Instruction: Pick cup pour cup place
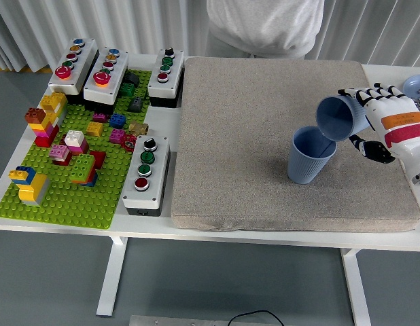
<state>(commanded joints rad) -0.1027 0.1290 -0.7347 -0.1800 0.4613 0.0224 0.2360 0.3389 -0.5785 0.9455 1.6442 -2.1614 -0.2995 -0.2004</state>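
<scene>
Blue tilted cup (339,117) gripped by right hand (387,122) fingers, mouth over upright cup (310,155) on grey mat (251,136).

Two blue cups: one upright cup (310,155) on the one grey mat (285,136), one tilted cup (340,117) above it in the one robot hand (383,121) in view. Four button boxes (146,174) sit on the worktop (162,129), beside one green baseplate (67,183) carrying many bricks. One person (264,27) stands behind.

The right hand (387,122) tips a blue cup (340,117) over an upright blue cup (310,155).
</scene>
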